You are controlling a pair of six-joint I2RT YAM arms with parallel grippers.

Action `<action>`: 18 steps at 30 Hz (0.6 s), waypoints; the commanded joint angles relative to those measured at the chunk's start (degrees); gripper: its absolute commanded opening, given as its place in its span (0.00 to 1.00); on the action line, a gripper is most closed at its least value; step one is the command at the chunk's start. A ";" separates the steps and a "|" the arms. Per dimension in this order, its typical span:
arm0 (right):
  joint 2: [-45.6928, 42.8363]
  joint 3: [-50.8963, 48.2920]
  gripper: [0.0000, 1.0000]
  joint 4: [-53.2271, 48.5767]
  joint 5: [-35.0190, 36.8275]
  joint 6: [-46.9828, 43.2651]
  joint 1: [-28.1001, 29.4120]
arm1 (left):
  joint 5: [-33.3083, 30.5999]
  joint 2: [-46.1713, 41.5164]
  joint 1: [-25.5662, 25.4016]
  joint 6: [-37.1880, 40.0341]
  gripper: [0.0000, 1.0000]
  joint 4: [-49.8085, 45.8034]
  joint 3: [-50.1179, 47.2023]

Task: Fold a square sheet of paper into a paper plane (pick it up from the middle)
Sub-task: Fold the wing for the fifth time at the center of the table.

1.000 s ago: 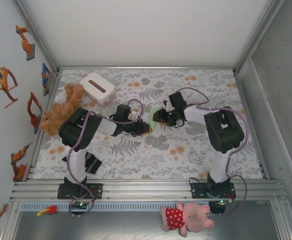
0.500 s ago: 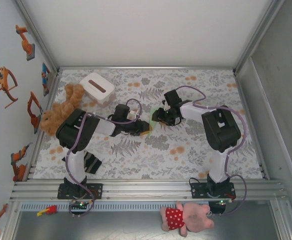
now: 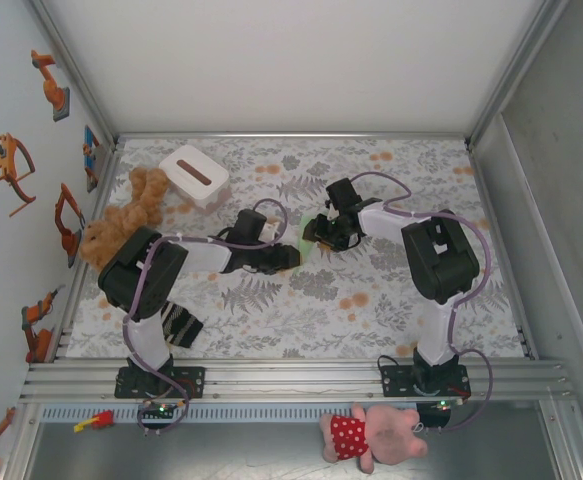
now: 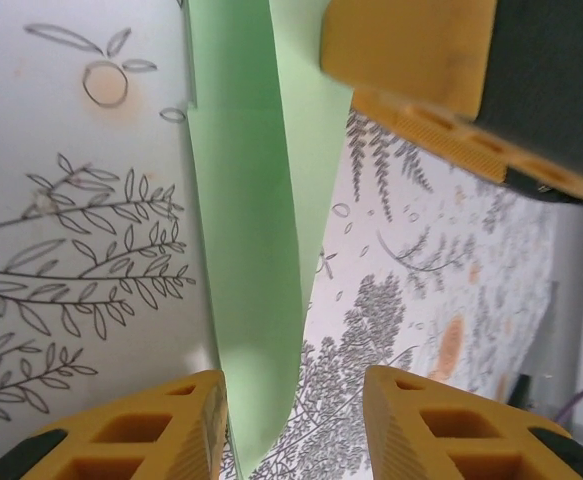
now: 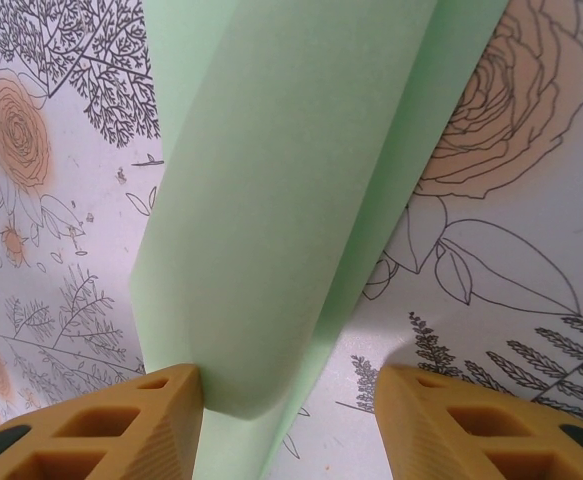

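Note:
The square sheet of paper [image 3: 309,246] is pale green and lies folded into a long narrow strip in the middle of the flowered tablecloth. The two grippers meet over it. In the left wrist view the paper [image 4: 241,200] runs between the yellow fingers of my left gripper [image 4: 293,385]. Its jaws stand apart, and the paper's edge leans on the left finger [image 4: 141,430]. My right gripper [image 5: 289,378] is open too, and the curled fold of paper [image 5: 291,180] rests against its left finger [image 5: 121,425]. From above, the left gripper [image 3: 289,257] comes in from the left and the right gripper [image 3: 314,232] from the right.
A white box with a dark slot [image 3: 193,176] stands at the back left beside a brown teddy bear [image 3: 121,220]. A striped dark cloth [image 3: 179,325] lies near the left arm's base. A pink plush toy [image 3: 371,432] lies in front of the table rail.
My left gripper's jaws have opened off the paper, and its arm has swung a little to the left. The right gripper hardly moved and stayed open.

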 commanded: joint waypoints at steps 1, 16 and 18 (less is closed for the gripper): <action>5.79 -2.27 0.51 -5.80 6.84 1.21 -0.09 | -5.14 -1.00 -1.19 4.39 0.41 -6.88 2.94; 6.76 -2.01 0.50 -6.38 6.62 1.78 -0.09 | -7.48 2.08 -2.57 7.40 0.39 -10.59 8.60; 6.72 -2.08 0.50 -6.42 6.66 1.84 -0.08 | -7.83 2.65 -2.59 7.78 0.39 -10.80 9.13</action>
